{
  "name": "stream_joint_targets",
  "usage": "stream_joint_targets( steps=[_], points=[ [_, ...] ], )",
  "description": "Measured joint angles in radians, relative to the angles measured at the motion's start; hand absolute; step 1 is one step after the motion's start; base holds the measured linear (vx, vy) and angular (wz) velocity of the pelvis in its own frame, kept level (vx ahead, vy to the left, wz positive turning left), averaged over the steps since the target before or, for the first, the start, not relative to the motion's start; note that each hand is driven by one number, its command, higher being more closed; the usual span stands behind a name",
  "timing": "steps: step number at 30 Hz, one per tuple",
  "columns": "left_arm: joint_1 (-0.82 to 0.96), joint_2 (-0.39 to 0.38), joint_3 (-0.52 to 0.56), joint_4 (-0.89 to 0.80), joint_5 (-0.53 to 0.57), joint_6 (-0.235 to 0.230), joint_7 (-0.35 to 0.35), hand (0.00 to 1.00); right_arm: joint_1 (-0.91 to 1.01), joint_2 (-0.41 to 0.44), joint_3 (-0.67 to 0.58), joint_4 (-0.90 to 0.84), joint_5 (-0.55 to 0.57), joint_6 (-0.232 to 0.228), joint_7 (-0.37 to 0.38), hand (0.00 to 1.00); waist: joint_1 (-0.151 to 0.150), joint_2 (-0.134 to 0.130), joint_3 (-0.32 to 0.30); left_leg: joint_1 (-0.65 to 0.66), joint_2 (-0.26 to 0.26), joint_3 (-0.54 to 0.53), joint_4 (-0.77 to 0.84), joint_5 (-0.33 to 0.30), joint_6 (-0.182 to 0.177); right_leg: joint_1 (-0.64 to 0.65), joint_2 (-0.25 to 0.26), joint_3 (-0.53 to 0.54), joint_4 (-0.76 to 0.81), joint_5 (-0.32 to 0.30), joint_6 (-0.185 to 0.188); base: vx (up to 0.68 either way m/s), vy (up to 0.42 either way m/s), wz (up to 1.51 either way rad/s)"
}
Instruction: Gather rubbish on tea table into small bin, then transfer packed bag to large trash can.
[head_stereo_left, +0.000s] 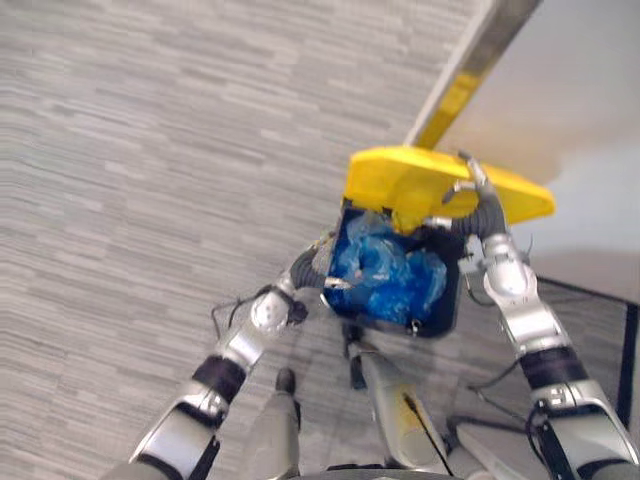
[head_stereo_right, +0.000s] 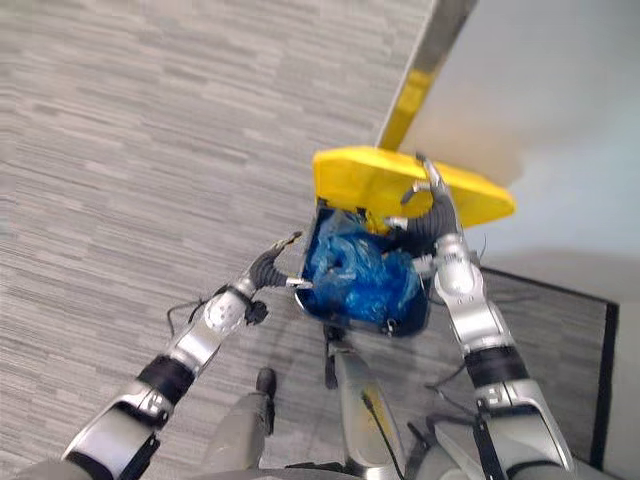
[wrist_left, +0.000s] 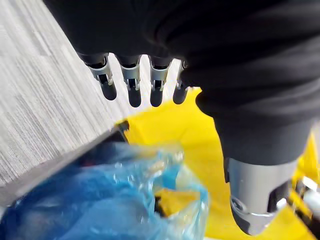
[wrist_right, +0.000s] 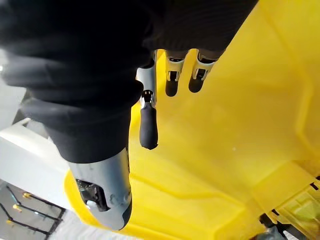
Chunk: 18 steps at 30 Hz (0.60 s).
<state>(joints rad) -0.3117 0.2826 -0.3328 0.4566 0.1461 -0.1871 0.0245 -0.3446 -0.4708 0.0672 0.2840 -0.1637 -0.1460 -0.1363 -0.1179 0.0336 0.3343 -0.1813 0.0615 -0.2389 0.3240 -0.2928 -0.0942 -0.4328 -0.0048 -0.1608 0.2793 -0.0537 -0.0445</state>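
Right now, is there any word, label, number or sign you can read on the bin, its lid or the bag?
None: no text can be read anywhere.
yellow lid: plain, no print shows.
blue bag: plain, no print shows.
dark trash can: no label shows on its wall.

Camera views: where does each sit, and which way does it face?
Left eye view: on the head, looking down at the trash can, yellow lid raised, blue bag inside; both arms show.
Right eye view: beside it, same scene; left hand by the rim, right hand on the lid.
Left wrist view: along that hand's straight fingers toward bag and lid.
Right wrist view: along its fingers, against the lid.
Both wrist views share the lid.
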Motion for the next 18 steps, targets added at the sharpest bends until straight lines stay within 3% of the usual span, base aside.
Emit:
stream_joint_targets(
  steps=[3,8,9,12,15,16,17,18],
  points=[
    [0.169,0.032,0.178,0.001,-0.103,-0.007,-0.004,0.00,0.123,0.005,-0.022,-0.016,-0.009,0.001,0.034,0.00,0.026,0.020,-0.051,0.056,0.008,-0.009,-0.031,0.008,0.000,0.046,-0.002,-0.015,0.010,-0.024,0.004,0.09,-0.008,0.19],
    [0.345,0.064,0.375,0.096,-0.153,-0.004,-0.025,0.00,0.209,0.060,-0.030,-0.015,-0.040,0.018,0.099,0.00,0.058,0.017,-0.076,0.130,0.003,-0.001,-0.026,0.007,0.001,0.108,-0.013,-0.018,0.045,-0.046,0.015,-0.01,-0.005,0.08],
    [0.392,0.050,0.418,0.135,-0.153,0.002,-0.029,0.00,0.234,0.082,-0.030,-0.016,-0.043,0.019,0.120,0.00,0.075,0.011,-0.080,0.155,-0.006,0.009,-0.017,0.006,0.005,0.128,-0.016,-0.006,0.054,-0.046,0.015,-0.08,0.027,-0.09],
    [0.474,0.005,0.497,0.224,-0.156,0.019,-0.046,0.00,0.263,0.121,-0.029,-0.016,-0.044,0.021,0.144,0.00,0.085,-0.010,-0.087,0.195,-0.038,0.045,0.000,0.007,0.029,0.144,-0.032,0.028,0.086,-0.044,0.022,-0.14,0.053,-0.28],
    [0.561,-0.050,0.525,0.250,-0.208,0.037,-0.047,0.00,0.324,0.126,-0.030,-0.027,-0.041,0.023,0.167,0.00,0.095,-0.042,-0.086,0.206,-0.072,0.108,0.042,0.007,0.039,0.147,-0.046,0.080,0.083,-0.023,0.092,-0.26,0.083,-0.47],
    [0.580,-0.058,0.526,0.249,-0.229,0.042,-0.048,0.00,0.372,0.130,-0.030,-0.040,-0.039,0.025,0.177,0.00,0.091,-0.053,-0.087,0.193,-0.070,0.113,0.046,0.026,0.061,0.151,-0.059,0.073,0.053,-0.014,0.135,-0.38,0.087,-0.31],
    [0.585,-0.066,0.528,0.248,-0.239,0.046,-0.047,0.00,0.397,0.134,-0.028,-0.044,-0.031,0.025,0.189,0.00,0.093,-0.042,-0.081,0.190,-0.060,0.122,0.031,0.041,0.068,0.142,-0.069,0.058,0.072,-0.019,0.143,-0.36,0.012,-0.31],
    [0.599,-0.086,0.532,0.246,-0.252,0.048,-0.048,0.00,0.450,0.153,-0.028,-0.045,-0.014,0.025,0.210,0.00,0.093,-0.058,-0.085,0.180,-0.055,0.139,0.000,0.078,0.066,0.084,-0.096,0.045,0.236,-0.036,0.111,-0.28,-0.036,-0.26]
  ],
)
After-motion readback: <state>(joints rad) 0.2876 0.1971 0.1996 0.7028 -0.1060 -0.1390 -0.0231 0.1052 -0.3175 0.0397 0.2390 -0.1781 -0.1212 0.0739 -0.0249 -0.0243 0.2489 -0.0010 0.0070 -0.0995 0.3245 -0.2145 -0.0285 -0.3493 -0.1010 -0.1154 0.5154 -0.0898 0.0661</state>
